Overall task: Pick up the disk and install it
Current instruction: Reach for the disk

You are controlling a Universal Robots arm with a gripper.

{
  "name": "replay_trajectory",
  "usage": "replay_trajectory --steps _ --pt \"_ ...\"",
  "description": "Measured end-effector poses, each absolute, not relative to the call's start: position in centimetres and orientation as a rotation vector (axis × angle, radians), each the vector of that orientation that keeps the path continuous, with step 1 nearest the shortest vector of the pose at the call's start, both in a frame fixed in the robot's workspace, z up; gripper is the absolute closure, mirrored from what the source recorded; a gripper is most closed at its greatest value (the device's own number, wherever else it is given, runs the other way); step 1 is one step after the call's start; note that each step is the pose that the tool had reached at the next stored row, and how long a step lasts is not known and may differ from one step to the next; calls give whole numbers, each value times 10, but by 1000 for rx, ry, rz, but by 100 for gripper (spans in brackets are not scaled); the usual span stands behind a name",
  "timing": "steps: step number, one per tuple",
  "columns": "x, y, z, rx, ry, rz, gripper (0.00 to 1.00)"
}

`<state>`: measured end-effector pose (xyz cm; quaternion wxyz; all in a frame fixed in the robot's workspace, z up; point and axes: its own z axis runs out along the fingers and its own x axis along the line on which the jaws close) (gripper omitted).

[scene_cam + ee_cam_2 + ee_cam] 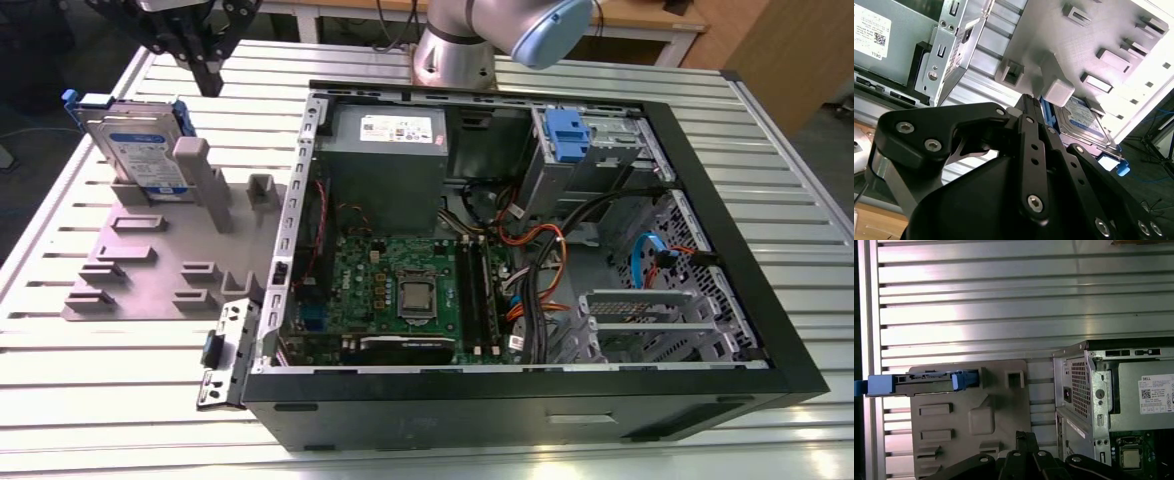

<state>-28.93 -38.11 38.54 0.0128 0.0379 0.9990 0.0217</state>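
Note:
The disk [140, 145] stands upright on its edge in a grey holder plate [147, 270] at the exterior view's left, silver with a white-and-blue label and a blue carrier frame. In the first wrist view the disk [924, 382] appears edge-on; in the second wrist view the disk [1081, 117] lies behind a grey post. My gripper [210, 80] hangs above and just beyond the disk, apart from it, holding nothing. Its black fingers meet at the tip in both wrist views, gripper [1026, 100] and gripper [1024, 437].
An open computer case [534, 230] lies at the exterior view's right, with a grey power supply box [387, 150], a motherboard, cables and a drive bay with a blue latch [567, 135]. The holder plate carries several raised posts. Everything rests on a slatted metal table [120, 370].

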Motion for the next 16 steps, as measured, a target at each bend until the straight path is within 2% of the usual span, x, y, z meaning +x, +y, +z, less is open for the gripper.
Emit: replay_trajectory --steps 16 --pt "-317 -363 383 118 3115 68 89"
